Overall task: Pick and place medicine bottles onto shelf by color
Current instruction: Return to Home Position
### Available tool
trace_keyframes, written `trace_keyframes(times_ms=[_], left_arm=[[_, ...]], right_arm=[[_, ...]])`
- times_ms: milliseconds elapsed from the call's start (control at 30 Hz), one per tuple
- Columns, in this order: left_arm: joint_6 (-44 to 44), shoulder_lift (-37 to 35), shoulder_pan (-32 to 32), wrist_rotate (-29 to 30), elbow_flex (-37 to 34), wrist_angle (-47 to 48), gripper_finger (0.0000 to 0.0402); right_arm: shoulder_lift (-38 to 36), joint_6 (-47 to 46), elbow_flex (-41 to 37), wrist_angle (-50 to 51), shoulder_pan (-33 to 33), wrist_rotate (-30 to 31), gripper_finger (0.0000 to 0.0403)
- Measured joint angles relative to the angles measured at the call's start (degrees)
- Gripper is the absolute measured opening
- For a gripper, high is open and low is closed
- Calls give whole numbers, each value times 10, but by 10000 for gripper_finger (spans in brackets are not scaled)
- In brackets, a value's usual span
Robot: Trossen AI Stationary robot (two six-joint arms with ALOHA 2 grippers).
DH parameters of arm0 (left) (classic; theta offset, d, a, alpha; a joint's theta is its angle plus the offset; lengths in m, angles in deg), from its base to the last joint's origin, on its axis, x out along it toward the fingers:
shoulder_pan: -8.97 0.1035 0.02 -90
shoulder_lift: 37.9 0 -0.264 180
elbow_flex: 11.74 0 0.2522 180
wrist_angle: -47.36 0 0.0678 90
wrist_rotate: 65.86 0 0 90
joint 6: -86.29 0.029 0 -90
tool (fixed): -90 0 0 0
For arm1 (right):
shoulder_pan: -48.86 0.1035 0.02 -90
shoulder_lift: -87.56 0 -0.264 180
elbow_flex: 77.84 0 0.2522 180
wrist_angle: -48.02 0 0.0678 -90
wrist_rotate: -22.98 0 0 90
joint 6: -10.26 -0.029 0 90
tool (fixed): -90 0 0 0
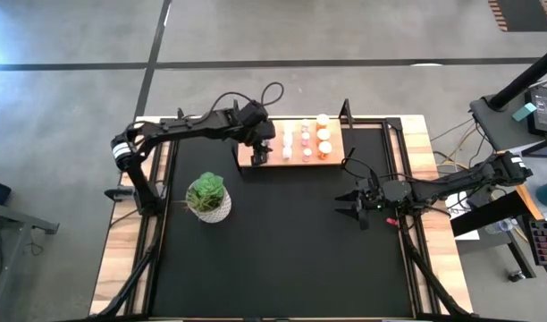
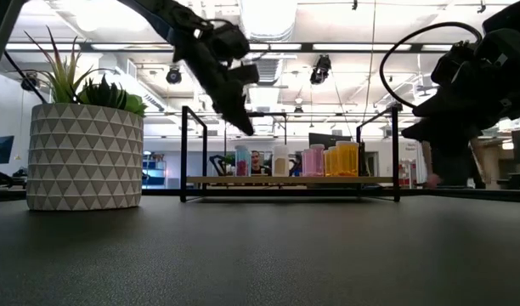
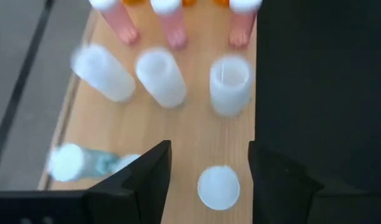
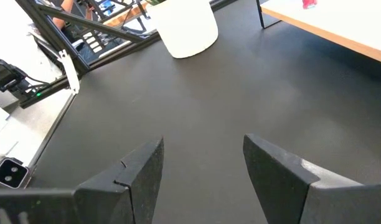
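Your left gripper (image 3: 209, 152) hovers over the shelf (image 3: 197, 134), fingers spread and empty, straddling a white-capped bottle (image 3: 218, 186) that stands free; I judge it placed and the arm ready to lift clear. The medicine bottles (image 1: 306, 139) stand on the shelf grouped by color: three pink bottles (image 3: 172, 25), three white bottles (image 3: 160, 78), three orange bottles (image 1: 324, 134), and at least two in the blue row, one blue bottle (image 3: 72, 163) beside the fingers. Your right gripper (image 4: 203, 149), also spread and empty, waits over the tabletop (image 4: 197, 81).

White-capped medicine bottles (image 3: 230, 84) in pale blue, frosted white, pink and orange; light-wood shelf (image 3: 197, 134) with black frames; green plant (image 2: 90, 89) in white triangle-patterned pot (image 2: 84, 157); black tabletop (image 1: 282, 241).
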Motion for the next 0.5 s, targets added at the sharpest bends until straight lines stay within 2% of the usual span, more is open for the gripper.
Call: trace_keyframes(times_ms=[200, 500], left_arm=[[-1, -55, 0, -1, 14, 1, 196], [-4, -222, 0, -1, 15, 24, 196]], right_arm=[[0, 0, 0, 0, 0, 0, 212], [0, 0, 0, 0, 0, 0, 212]])
